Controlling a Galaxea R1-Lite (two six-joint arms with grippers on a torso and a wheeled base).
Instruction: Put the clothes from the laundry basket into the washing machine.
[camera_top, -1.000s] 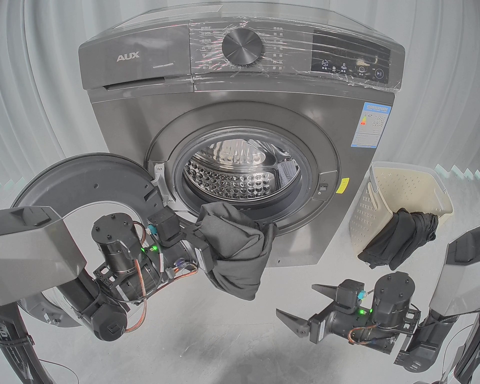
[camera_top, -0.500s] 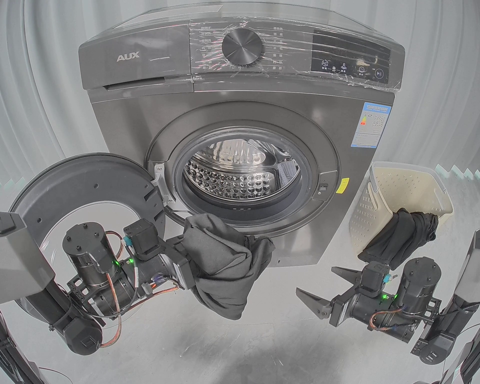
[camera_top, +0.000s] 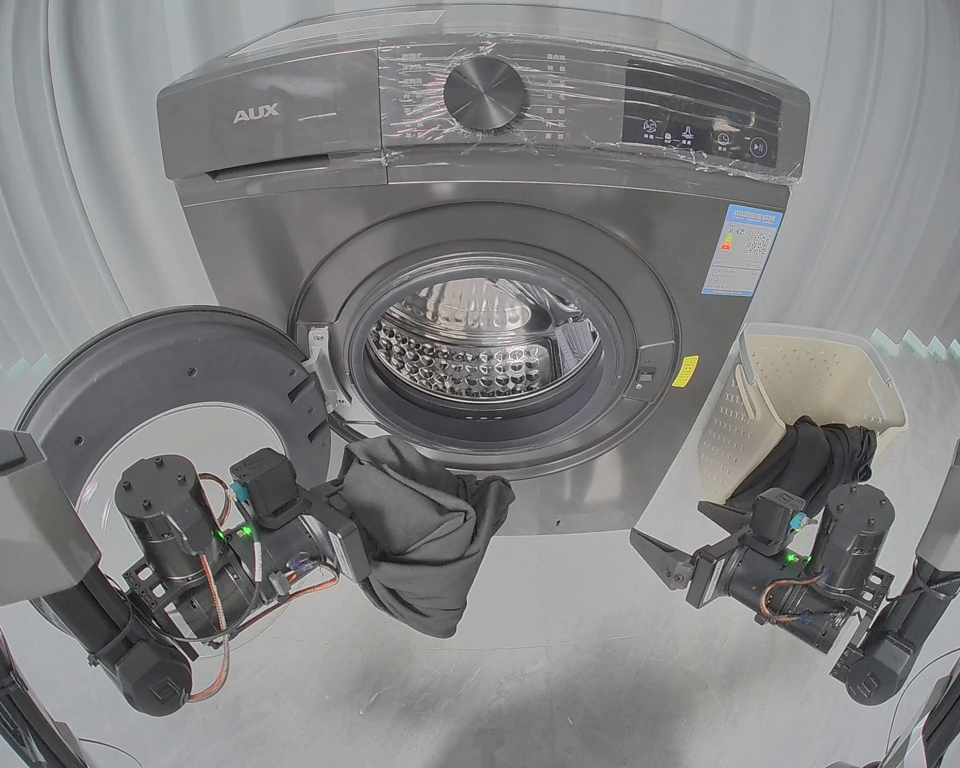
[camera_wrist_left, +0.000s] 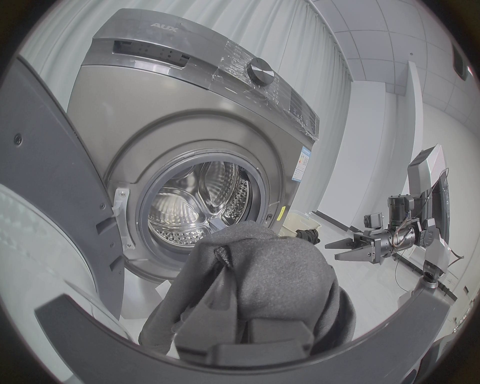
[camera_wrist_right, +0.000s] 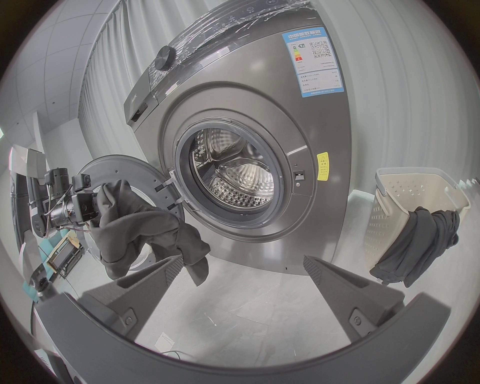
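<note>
Before the grey metal washing machine (camera_top: 480, 200), a crumpled dark grey cloth (camera_top: 425, 535) is held up.
Head view: the left gripper (camera_top: 345, 535) is closed on the cloth, below the open drum (camera_top: 470, 340). Left wrist view: that cloth drapes over it. Right wrist view: the right gripper (camera_wrist_right: 241, 262) is wide open and empty; black clothes (camera_wrist_right: 415, 240) hang over the cream plastic laundry basket (camera_wrist_right: 395, 200) at its rim.
</note>
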